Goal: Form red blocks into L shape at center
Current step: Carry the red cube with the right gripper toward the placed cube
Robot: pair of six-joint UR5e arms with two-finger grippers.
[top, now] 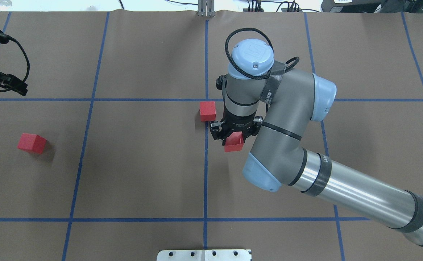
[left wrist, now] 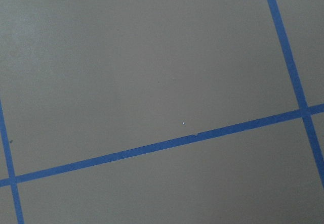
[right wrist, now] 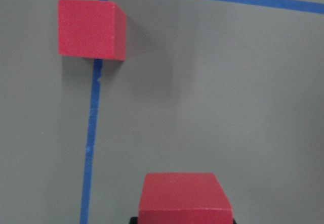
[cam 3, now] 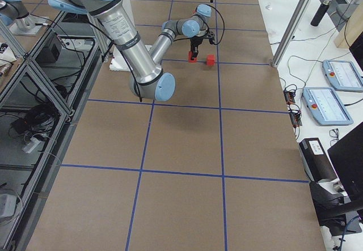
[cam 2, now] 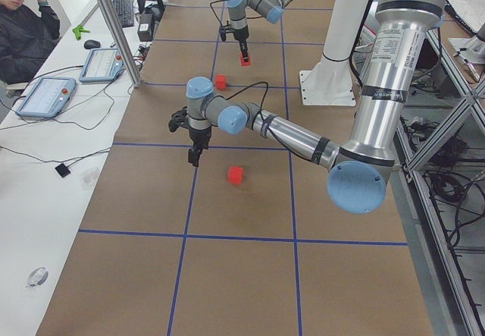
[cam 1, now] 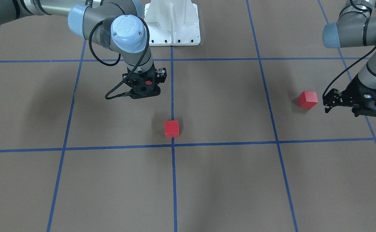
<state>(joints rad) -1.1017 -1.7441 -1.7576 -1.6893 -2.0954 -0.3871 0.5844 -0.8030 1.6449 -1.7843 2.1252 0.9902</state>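
My right gripper (top: 233, 135) is shut on a red block (top: 233, 143) and holds it above the brown surface, just right of the tape line. The wrist view shows this held block (right wrist: 185, 198) at the bottom. A second red block (top: 207, 110) (right wrist: 91, 29) rests on the surface just short of the center tape crossing (top: 206, 99); it also shows in the front view (cam 1: 171, 129). The third red block (top: 32, 142) (cam 1: 307, 99) lies far left. My left gripper (cam 1: 328, 102) hovers open beside it, empty.
The white robot base (cam 1: 172, 22) stands at the table's near edge. Blue tape lines (left wrist: 167, 143) grid the brown surface. A person (cam 2: 26, 17) sits at the side table with tablets (cam 2: 45, 95), off the work surface.
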